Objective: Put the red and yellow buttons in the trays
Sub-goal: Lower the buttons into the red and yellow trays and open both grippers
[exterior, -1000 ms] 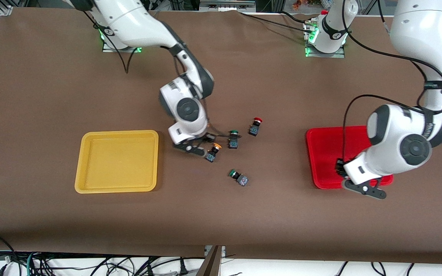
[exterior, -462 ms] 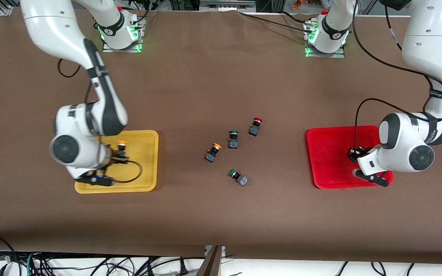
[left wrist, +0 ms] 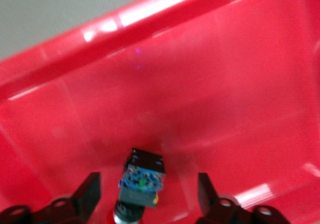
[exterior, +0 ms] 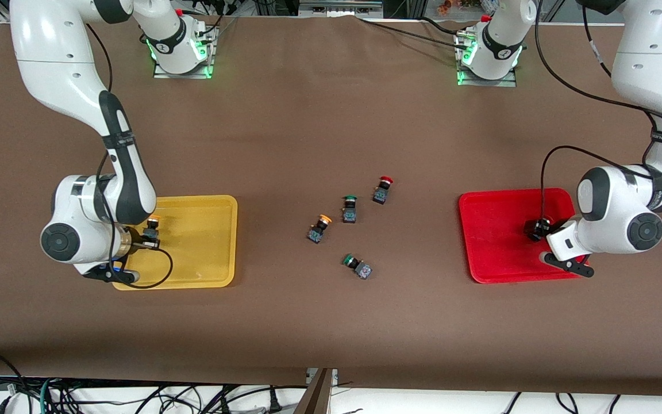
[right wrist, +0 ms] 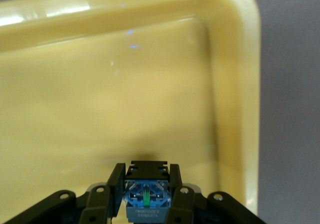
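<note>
My right gripper [exterior: 146, 234] is shut on a yellow-capped button [exterior: 150, 228] and holds it low over the yellow tray [exterior: 204, 259], at the tray's side toward the right arm's end. In the right wrist view the button's blue base [right wrist: 147, 194] sits clamped between the fingers [right wrist: 114, 184]. My left gripper [exterior: 541, 231] is open over the red tray [exterior: 492, 241]. A red-capped button [left wrist: 142, 180] lies in the tray between its spread fingers [left wrist: 86, 194], not touched by them. Another red-capped button [exterior: 383, 190] and another yellow-capped button [exterior: 318, 228] lie mid-table.
Two green-capped buttons lie mid-table, one [exterior: 349, 208] between the loose red and yellow ones, one [exterior: 357, 265] nearer the front camera. Brown table surface stretches between the two trays and along the front edge.
The right arm carried the yellow-capped button from mid-table to over the yellow tray, then farther toward the right arm's end. The left gripper shifted from the red tray's near edge to over its floor.
</note>
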Robot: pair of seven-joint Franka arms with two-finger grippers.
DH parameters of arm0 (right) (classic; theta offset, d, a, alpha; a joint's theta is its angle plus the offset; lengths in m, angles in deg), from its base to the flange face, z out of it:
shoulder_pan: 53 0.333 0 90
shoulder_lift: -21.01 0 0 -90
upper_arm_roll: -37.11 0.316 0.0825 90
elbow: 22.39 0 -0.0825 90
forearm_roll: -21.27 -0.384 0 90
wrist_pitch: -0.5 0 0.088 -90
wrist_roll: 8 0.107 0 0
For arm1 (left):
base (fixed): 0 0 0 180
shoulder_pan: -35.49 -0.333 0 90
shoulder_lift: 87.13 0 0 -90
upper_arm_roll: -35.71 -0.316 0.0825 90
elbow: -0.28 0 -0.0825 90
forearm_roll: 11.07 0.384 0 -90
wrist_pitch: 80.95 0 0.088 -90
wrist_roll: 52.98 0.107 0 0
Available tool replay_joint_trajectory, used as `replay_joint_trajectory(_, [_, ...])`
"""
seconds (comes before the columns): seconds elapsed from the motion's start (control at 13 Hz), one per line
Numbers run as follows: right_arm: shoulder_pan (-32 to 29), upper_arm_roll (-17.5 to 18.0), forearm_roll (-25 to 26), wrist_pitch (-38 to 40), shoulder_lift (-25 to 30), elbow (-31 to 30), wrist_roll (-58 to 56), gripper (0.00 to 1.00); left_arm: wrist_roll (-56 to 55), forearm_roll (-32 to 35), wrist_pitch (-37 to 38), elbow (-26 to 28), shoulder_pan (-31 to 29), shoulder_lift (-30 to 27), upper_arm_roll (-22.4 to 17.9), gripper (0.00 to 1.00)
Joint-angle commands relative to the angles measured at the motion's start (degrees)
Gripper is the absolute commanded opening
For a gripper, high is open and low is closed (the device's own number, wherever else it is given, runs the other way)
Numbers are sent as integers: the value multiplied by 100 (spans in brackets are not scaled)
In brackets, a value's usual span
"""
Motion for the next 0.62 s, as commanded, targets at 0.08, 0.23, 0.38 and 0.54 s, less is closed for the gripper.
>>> replay_joint_trajectory(0.08, [51, 85, -31, 33, 136, 206, -22, 99, -837, -1, 863, 67, 142, -999, 437, 100])
replay_joint_trajectory(0.23, [269, 330, -31, 217, 215, 487, 249, 99, -2039, -1, 1094, 67, 142, -1088, 1043, 100])
replay_joint_trajectory(0.38, [515, 611, -22, 280, 216, 716, 1422, 99, -2868, 8, 990, 67, 255, -922, 1632, 100])
replay_joint_trajectory(0.54, [840, 876, -4, 131, 120, 901, 2688, 99, -3317, 61, 622, 58, 824, -755, 1705, 100])
